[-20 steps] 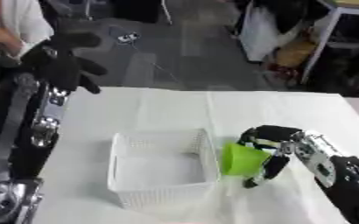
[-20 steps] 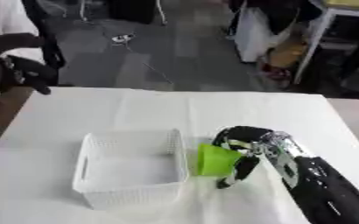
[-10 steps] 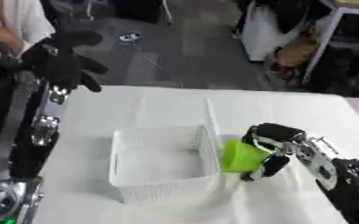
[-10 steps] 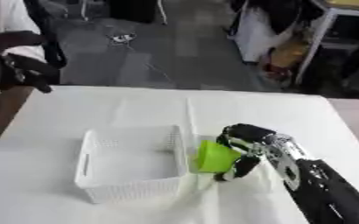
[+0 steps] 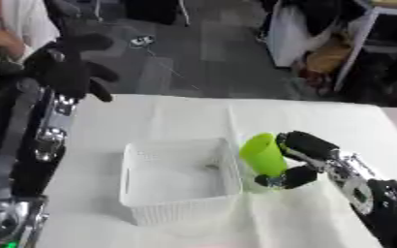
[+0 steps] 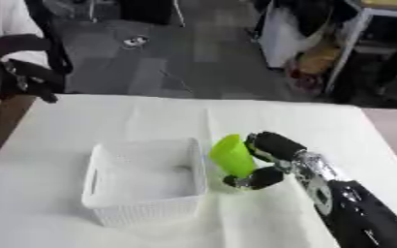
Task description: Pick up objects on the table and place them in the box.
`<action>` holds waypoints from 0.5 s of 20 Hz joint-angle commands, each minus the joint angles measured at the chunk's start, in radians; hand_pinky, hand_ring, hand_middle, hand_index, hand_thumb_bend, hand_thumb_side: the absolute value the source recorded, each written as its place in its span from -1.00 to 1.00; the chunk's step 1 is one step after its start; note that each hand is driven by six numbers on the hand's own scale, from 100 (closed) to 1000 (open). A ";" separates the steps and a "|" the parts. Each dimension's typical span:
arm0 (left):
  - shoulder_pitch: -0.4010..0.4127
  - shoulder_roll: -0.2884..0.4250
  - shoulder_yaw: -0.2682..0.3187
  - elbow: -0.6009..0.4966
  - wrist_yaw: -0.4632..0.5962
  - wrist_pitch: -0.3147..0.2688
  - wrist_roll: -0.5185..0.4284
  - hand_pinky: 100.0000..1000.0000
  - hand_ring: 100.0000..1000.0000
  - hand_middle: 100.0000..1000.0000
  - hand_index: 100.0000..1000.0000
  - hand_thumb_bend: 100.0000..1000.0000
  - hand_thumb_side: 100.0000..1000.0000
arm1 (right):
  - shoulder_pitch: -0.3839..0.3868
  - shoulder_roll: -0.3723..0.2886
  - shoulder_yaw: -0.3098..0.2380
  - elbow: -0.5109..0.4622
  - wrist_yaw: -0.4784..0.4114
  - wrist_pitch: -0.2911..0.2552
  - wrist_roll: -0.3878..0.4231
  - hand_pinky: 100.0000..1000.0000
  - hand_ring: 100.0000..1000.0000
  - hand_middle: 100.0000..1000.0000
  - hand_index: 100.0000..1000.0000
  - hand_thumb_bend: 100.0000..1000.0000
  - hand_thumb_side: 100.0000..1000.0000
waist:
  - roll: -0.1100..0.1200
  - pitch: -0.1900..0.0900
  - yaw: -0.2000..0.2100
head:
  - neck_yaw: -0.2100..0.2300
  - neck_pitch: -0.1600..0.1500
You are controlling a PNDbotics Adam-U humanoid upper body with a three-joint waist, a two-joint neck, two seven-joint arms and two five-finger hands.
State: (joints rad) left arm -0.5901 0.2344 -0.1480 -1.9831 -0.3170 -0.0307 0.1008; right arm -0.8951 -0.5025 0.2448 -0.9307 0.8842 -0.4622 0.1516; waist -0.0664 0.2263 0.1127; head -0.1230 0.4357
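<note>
Right hand [image 5: 297, 160] grips the green cup [image 5: 264, 155], tilted beside the white basket's [image 5: 181, 182] right wall, mid-table. Basket looks empty; placement remains. Left hand [image 5: 66, 70] is raised, fingers relaxed, at the table's far-left edge.

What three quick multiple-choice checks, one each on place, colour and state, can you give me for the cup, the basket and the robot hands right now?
1. Where is the green cup?
A. inside the basket
B. just right of the white basket
C. on the floor

2. What colour is the basket?
A. white
B. blue
C. red

3. What is the right robot hand doing?
A. resting open
B. curled round the cup
C. pushing the basket

Answers: 1 B, the cup leans at the basket's right wall, outside it. 2 A, white lattice walls. 3 B, fingers and thumb wrap the cup; the left robot hand is raised at upper left.
</note>
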 commanded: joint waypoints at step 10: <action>0.012 0.028 0.008 -0.017 -0.004 0.006 0.003 -0.17 0.07 0.47 0.64 -0.68 0.96 | -0.039 -0.077 0.003 -0.073 -0.087 -0.035 0.067 -1.00 -1.00 -1.00 -0.72 -1.00 0.71 | -0.002 -0.038 -0.024 | 0.009 0.001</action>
State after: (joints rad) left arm -0.5719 0.2449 -0.1475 -1.9830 -0.3189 -0.0272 0.1016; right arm -0.9052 -0.5425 0.2528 -0.9802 0.8154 -0.4966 0.2125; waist -0.0698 0.2114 0.0897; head -0.1223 0.4371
